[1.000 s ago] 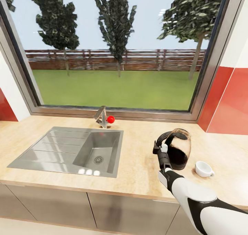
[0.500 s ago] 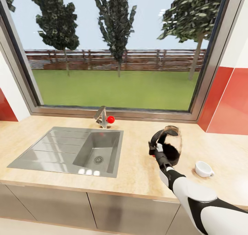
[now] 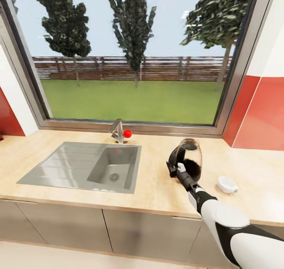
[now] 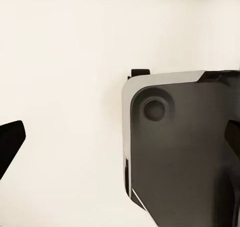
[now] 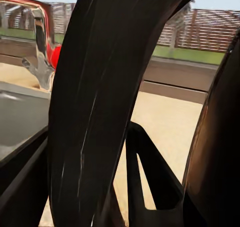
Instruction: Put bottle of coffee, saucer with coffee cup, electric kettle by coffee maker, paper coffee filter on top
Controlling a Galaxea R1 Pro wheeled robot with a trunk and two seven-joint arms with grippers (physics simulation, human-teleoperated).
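**Glass pot held aloft over the counter**

The right arm reached forward from the near edge of the counter, and the right gripper was clamped on the black handle of the glass coffee pot. The pot was tilted, dark coffee in its lower half, and appeared lifted off the counter. In the right wrist view the handle ran broad and dark across the frame. A white cup sat on the counter just right of the pot. Left of them lay the steel sink, with the tap and its red knob behind. Beyond was the window. The left gripper was open.
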